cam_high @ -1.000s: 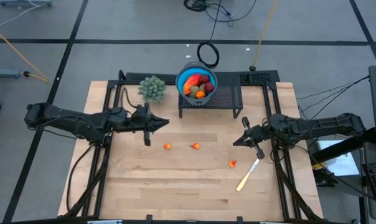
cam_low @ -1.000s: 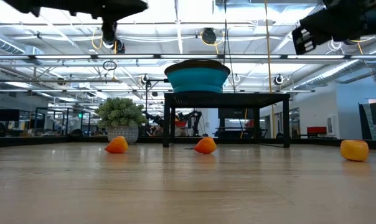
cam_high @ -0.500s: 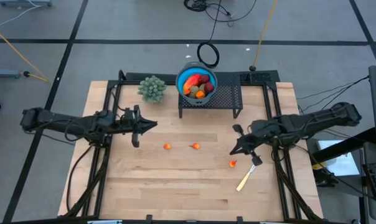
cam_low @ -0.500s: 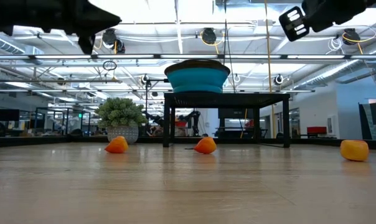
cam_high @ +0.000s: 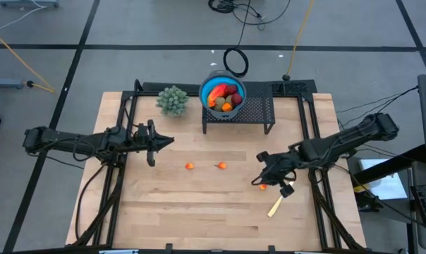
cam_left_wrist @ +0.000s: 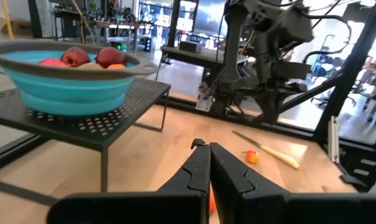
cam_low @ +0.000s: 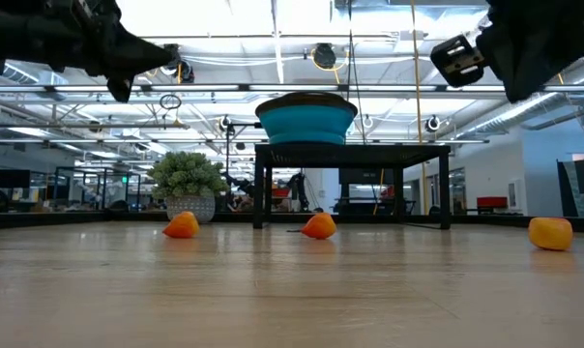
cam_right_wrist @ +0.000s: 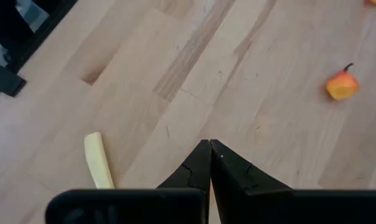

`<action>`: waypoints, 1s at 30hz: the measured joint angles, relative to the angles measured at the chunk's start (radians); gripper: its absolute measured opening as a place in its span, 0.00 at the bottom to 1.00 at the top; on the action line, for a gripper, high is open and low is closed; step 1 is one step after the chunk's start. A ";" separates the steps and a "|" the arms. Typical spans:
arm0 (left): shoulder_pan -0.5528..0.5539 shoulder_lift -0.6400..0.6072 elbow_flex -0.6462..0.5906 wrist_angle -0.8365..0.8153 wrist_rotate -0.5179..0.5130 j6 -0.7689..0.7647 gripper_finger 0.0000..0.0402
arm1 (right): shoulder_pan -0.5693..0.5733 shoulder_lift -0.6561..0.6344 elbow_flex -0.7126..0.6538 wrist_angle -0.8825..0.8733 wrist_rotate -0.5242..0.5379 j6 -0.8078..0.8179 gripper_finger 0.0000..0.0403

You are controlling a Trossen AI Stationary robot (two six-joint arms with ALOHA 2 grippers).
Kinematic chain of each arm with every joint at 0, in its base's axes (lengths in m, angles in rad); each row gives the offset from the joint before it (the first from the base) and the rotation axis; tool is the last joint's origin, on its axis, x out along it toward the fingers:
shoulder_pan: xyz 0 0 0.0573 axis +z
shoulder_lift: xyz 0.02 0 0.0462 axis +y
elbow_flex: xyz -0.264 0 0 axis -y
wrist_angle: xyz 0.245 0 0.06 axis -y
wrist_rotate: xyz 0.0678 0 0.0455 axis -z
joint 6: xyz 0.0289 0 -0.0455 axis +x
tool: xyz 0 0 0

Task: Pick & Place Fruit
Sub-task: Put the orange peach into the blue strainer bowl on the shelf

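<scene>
The right gripper (cam_high: pixel 261 180) hangs above the wooden surface (cam_high: pixel 199 204) with its jaws pressed together and nothing between them. Just beside its tip lies a small orange fruit piece (cam_high: pixel 263 186), and the pale knife (cam_high: pixel 275 206) rests a little in front and to one side of it. The left gripper (cam_high: pixel 151 161) is also closed and empty, held over the surface's left part. Two more orange fruit bits (cam_high: pixel 190 166) (cam_high: pixel 221 166) lie between the two grippers, nearer the left one. Beyond both grippers, a blue bowl (cam_high: pixel 206 87) sits on a black mesh stand (cam_high: pixel 259 111), holding the rest of the fruit (cam_high: pixel 224 97). A green plant (cam_high: pixel 172 100) stands near the stand, beyond the left gripper.
</scene>
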 joint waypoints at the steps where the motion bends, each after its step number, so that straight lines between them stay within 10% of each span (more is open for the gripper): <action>1: 0.003 -0.002 -0.001 -0.007 0.000 0.000 0.02 | 0.003 0.009 0.000 0.000 0.001 0.000 0.02; 30: 0.022 -0.002 -0.001 -0.046 0.001 0.007 0.01 | 0.003 0.128 0.000 -0.074 -0.005 0.023 0.55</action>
